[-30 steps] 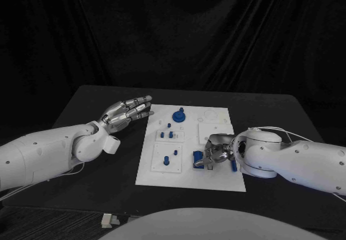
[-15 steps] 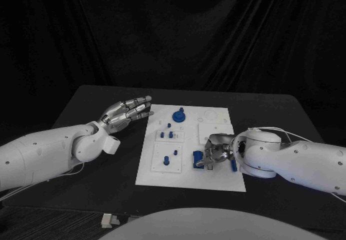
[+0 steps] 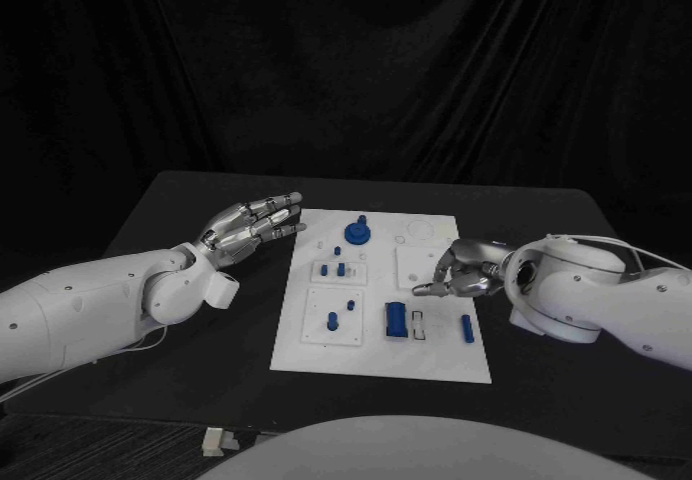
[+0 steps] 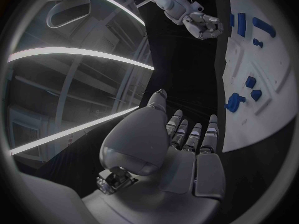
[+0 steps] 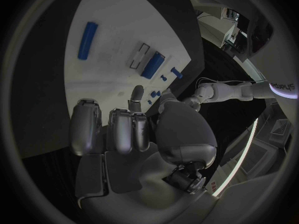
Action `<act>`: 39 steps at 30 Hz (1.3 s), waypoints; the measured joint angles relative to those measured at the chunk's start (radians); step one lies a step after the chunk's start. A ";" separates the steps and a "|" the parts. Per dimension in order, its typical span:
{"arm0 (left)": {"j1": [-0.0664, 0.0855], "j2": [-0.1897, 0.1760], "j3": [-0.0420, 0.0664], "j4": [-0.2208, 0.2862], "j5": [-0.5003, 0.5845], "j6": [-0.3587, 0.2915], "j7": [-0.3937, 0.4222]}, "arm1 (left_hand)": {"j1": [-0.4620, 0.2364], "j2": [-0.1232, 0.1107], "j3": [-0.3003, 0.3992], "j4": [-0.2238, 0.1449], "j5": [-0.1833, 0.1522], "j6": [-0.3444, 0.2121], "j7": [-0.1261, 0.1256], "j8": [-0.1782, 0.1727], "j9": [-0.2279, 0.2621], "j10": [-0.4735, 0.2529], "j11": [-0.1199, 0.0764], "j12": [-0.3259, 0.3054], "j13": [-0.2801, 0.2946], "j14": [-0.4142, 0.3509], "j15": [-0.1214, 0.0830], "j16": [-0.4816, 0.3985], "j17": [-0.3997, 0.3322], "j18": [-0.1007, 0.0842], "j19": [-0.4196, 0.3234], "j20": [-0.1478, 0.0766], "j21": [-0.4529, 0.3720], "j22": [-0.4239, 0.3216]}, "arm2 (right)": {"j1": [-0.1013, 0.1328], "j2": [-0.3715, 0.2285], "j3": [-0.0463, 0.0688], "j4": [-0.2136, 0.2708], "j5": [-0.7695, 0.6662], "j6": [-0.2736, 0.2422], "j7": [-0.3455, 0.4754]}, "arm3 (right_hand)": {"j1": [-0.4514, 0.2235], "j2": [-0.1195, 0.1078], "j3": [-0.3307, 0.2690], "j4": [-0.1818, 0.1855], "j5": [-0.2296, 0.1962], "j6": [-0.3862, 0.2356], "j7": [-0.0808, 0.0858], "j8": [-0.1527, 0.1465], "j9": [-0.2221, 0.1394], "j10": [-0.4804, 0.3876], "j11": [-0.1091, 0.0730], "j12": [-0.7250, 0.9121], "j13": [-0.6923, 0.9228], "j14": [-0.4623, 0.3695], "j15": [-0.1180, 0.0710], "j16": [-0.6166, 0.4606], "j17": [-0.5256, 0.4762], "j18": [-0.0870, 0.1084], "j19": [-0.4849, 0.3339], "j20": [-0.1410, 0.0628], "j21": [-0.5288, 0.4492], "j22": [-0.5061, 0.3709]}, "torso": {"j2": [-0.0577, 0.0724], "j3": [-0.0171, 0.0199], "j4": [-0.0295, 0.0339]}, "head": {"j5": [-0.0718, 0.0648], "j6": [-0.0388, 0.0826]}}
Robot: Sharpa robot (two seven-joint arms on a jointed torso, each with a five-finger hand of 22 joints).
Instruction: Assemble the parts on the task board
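Note:
The white task board (image 3: 433, 362) lies in the middle of the black table. On its near right part lie a blue block (image 3: 394, 318) and a thin blue bar (image 3: 467, 329), with a pale slot outline (image 3: 418, 323) between them. A blue knob (image 3: 356, 234) stands at the far end, and small blue pegs (image 3: 335, 268) sit in the left plates. My right hand (image 3: 462, 272) hovers over the board's right side with loosely bent fingers and holds nothing. The right wrist view shows the block (image 5: 153, 64) and bar (image 5: 87, 40) beyond its fingers (image 5: 121, 129). My left hand (image 3: 257, 225) is spread beside the board's far left corner.
Bare black table (image 3: 188, 210) surrounds the board on all sides. A dark curtain hangs behind the table. In the left wrist view the board (image 4: 268, 119) lies beyond my left hand (image 4: 187, 139), with my right hand (image 4: 199, 22) farther off.
My right hand has lifted off the blue block at the board's near right and drawn back toward the far right, uncovering the block and the bar. The left hand has not moved.

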 measured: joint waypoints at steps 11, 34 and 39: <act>0.000 -0.001 0.000 0.001 0.000 -0.001 0.000 | 0.000 0.000 0.000 0.000 0.000 0.000 0.000 0.000 0.000 0.000 0.000 0.000 0.001 0.000 0.000 0.000 0.000 0.000 0.000 0.000 0.000 0.001 | 0.059 -0.079 -0.001 -0.009 0.019 0.109 -0.084 | 0.064 0.038 -0.012 -0.028 0.158 0.105 0.028 -0.259 -0.318 -0.001 0.024 0.000 0.000 -0.003 0.021 -0.003 -0.019 0.000 0.000 0.018 0.000 0.000 | 0.000 -0.0005 0.0002 | 0.000 0.000; 0.000 0.000 0.000 0.000 0.000 0.000 0.000 | 0.000 0.000 0.000 0.000 0.000 0.000 0.000 0.000 0.000 0.003 0.003 0.000 0.000 0.000 0.000 0.000 0.000 0.000 0.000 0.000 0.000 0.000 | -0.039 -0.043 -0.001 -0.067 0.005 0.213 -0.167 | 0.090 0.063 -0.001 -0.052 0.216 0.184 0.016 -0.291 -0.395 -0.001 0.024 0.000 0.001 -0.003 0.021 -0.003 -0.018 0.000 0.000 0.018 0.007 0.000 | 0.001 0.0008 -0.0007 | -0.002 0.000; -0.001 0.000 0.000 -0.001 0.000 0.000 0.000 | 0.000 0.000 0.000 0.000 0.000 0.000 0.000 0.000 0.000 0.003 0.003 0.000 0.000 0.000 0.000 0.000 0.000 0.000 0.000 0.000 0.000 0.000 | -0.046 -0.033 -0.001 -0.074 0.010 0.206 -0.170 | 0.105 0.063 -0.002 -0.065 0.216 0.202 0.007 -0.280 -0.381 -0.001 0.024 0.000 0.001 -0.003 0.021 -0.003 -0.018 0.000 0.000 0.018 0.007 0.000 | 0.001 0.0008 -0.0005 | -0.004 0.000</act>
